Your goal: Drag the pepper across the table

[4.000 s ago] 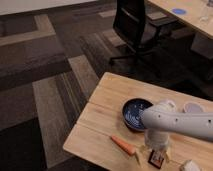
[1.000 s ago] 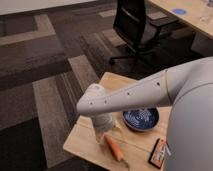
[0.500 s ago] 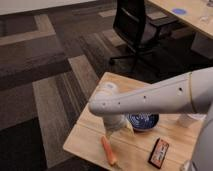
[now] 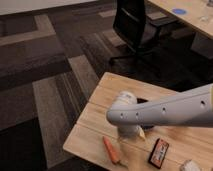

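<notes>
The orange-red pepper [image 4: 111,149] lies diagonally on the light wooden table [image 4: 107,90] near its front left edge, with the stem end towards the front. My white arm reaches in from the right across the table. The gripper [image 4: 131,132] hangs below the wrist, just right of and behind the pepper's upper end, well above the table top. I cannot tell whether it touches the pepper. The arm hides most of the dark bowl [image 4: 143,101]; only a sliver shows.
A dark rectangular packet with orange markings [image 4: 159,152] lies right of the pepper. A whitish object [image 4: 190,165] sits at the front right corner. A black office chair [image 4: 135,27] stands behind the table, and a pale desk with a blue disc [image 4: 178,11] at the far right. Patterned carpet lies to the left.
Since four seconds ago the pepper has turned from lying sideways to diagonal and shifted left. Over the last second the arm has swung right and lifted a little; the pepper stays about where it was.
</notes>
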Tool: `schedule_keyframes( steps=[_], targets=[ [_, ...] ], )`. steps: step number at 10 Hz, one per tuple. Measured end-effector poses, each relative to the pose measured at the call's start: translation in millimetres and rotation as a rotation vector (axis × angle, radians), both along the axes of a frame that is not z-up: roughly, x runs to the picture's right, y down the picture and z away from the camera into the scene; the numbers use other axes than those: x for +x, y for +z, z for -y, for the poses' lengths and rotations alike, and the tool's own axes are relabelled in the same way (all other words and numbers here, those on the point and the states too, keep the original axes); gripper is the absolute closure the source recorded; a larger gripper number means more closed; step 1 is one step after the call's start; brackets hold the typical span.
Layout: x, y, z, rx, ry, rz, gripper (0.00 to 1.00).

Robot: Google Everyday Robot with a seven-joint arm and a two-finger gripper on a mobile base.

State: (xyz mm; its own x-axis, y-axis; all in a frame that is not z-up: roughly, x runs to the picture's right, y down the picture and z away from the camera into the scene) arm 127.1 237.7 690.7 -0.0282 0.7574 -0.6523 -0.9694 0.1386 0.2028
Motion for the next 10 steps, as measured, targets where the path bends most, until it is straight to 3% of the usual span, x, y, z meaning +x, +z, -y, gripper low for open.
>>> schedule_keyframes(
  steps=[3,5,10],
  targets=[
    [0.0,1.4,-2.4,-0.004,-0.015,0.008,0.35],
    [-19.7,11.0,-17.4,-0.012,-0.138,0.158,0.35],
    [-46.0,6.6,-24.1,-0.002,-0.329,0.336,0.35]
  ],
)
